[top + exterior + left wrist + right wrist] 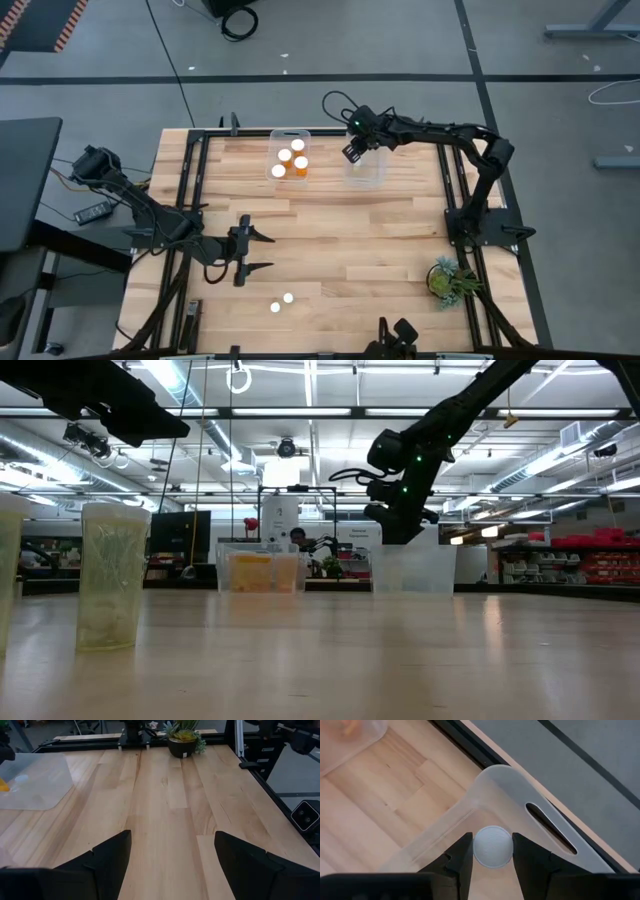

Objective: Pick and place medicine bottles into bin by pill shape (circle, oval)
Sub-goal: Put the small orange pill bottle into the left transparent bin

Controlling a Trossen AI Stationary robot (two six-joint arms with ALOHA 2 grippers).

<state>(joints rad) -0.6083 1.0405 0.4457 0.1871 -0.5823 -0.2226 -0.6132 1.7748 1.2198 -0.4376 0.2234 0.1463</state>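
A: Two bottles (281, 302) stand loose near the table's front edge, four (290, 162) already sit in the left clear bin (290, 135), and one more is in hand. Where exactly?

B: The right gripper (492, 851) pinches a white-capped bottle (492, 846) by its cap, fingers pressed on both sides, hovering over a corner of the right clear bin (368, 172) at the table's far side. The wrist view shows the cap just inside the bin's rounded rim, close to the handle slot.

A: So the step is the drop. How should it go?

B: I'd judge it wants to shift a little toward the bin's middle first; this near the corner wall the bottle could clip the rim and tip out. Then lower it inside before spreading the fingers, so it lands rather than bounces.

A: And the other arm?

B: The left gripper (258, 253) waits well above the table's front-left, fingers spread wide with nothing between them, pointing across bare wood toward the potted plant (183, 739). It's near the two loose bottles, likely next.
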